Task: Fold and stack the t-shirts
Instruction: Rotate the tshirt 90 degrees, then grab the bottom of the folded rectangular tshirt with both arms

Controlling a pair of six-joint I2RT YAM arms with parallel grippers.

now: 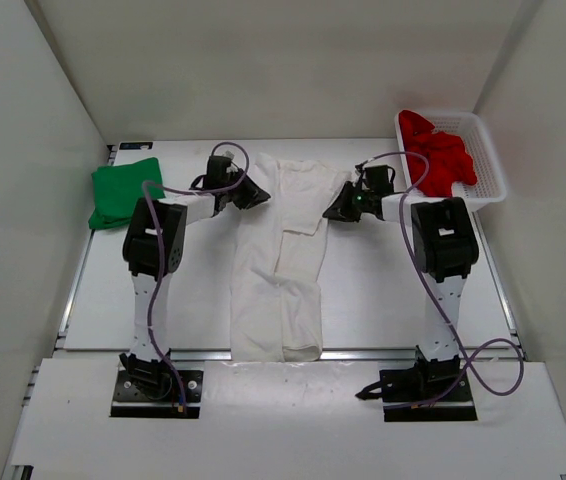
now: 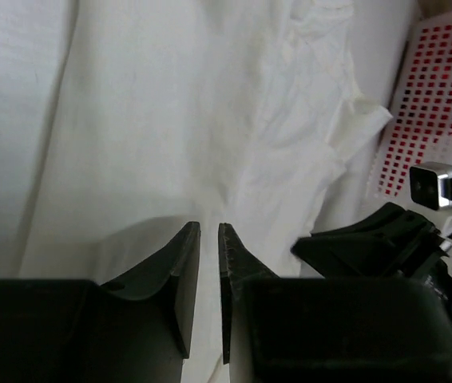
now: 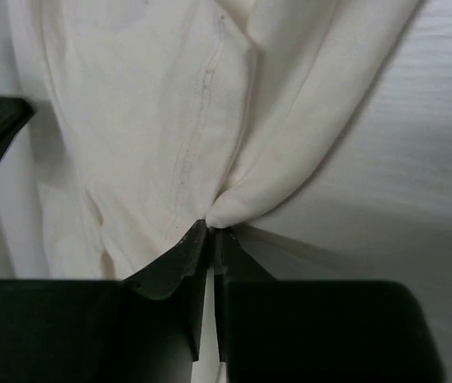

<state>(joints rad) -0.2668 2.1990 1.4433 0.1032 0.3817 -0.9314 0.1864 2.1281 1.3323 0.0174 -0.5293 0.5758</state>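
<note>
From above, the white t-shirt (image 1: 278,270) lies lengthwise mid-surface (image 1: 383,300), the green t-shirt (image 1: 123,193) sits far left, and the red t-shirt (image 1: 441,155) fills the basket (image 1: 488,170). In the left wrist view, the left jaws stand nearly together with white cloth between them. In the right wrist view, the right jaws pinch its folded edge.

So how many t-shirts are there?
3. The green t-shirt lies folded at the table's far left, the white t-shirt is spread down the middle, and the red t-shirt is bunched in the basket at far right. More could hide under it.
</note>
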